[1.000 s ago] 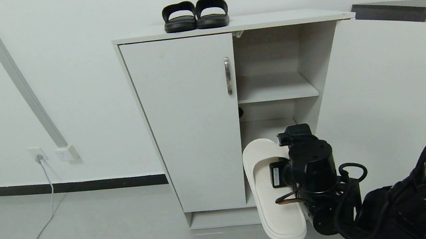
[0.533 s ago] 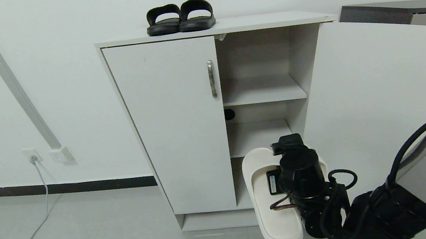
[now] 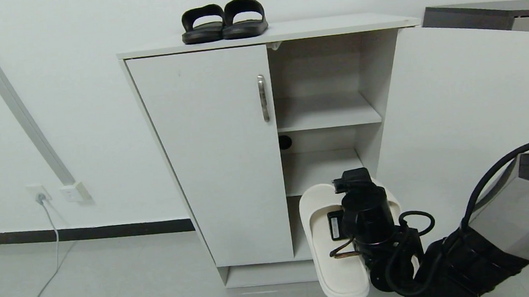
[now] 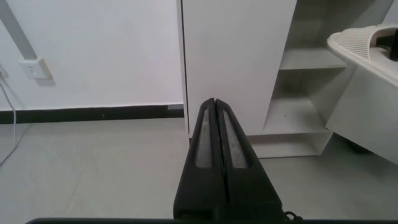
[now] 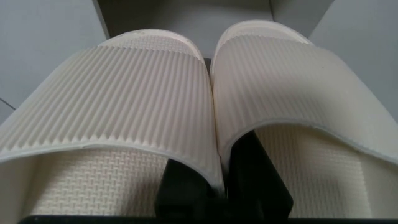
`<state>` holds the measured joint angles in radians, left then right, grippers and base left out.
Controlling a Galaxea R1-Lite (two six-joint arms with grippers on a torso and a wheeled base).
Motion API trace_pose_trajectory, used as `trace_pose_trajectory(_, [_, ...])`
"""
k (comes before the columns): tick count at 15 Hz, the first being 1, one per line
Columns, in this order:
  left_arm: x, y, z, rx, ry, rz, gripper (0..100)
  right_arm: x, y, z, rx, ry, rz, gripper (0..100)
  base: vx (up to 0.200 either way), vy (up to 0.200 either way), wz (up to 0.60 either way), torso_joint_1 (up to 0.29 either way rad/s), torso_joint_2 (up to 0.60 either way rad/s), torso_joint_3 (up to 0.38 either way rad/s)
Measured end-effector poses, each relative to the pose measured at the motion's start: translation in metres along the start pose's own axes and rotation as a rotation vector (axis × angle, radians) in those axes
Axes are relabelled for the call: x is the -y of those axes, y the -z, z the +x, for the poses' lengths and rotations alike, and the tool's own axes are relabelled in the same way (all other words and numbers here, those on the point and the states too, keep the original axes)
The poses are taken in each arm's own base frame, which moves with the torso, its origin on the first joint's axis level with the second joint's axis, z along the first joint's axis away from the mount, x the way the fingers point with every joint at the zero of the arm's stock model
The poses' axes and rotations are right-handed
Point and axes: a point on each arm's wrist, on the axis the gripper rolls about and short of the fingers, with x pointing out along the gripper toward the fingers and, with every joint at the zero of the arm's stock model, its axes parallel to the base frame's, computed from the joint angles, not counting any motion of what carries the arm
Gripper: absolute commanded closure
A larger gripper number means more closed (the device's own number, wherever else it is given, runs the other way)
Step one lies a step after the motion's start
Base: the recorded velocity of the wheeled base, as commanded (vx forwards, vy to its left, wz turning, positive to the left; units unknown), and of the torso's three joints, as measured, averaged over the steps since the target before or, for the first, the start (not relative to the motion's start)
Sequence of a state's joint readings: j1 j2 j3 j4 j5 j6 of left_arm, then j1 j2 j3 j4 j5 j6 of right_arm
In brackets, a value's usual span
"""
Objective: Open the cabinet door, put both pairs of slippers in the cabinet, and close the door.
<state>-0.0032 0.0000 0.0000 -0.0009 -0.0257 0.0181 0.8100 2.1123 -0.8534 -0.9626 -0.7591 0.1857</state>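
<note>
White slippers [image 3: 336, 273], two side by side, are clamped in the right gripper [image 5: 224, 186] jaws at 5 o'clock, before the cabinet [image 3: 215, 148], one door [image 3: 467, 112] open. Two black slippers [image 3: 224, 21] rest at 12 o'clock on its top. Left gripper [image 4: 215, 124] jaws closed, empty.

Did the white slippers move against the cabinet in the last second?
Yes. Against the closed door's edge, the white slippers in the right gripper shifted rightward, toward the open compartment.
</note>
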Motion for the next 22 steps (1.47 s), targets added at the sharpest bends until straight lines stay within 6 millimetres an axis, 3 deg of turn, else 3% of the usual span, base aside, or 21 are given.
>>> trace_pose_trajectory(12, [0.000, 0.000, 0.000, -0.001, 0.000, 0.002, 100, -0.001, -0.001, 0.001, 0.005, -0.043, 0.012, 100, 0.000, 0.000, 0.00, 0.001, 0.00, -0.117])
trace_pose_trajectory(18, [0.000, 0.000, 0.000, -0.001, 0.000, 0.002, 100, -0.003, -0.010, 0.003, 0.131, -0.069, 0.022, 100, 0.000, 0.000, 0.00, 0.008, 0.00, -0.200])
trace_pose_trajectory(22, [0.000, 0.000, 0.000, 0.000, 0.000, 0.001, 100, 0.002, -0.006, 0.017, 0.234, -0.036, 0.012, 100, 0.000, 0.000, 0.00, 0.002, 0.00, -0.132])
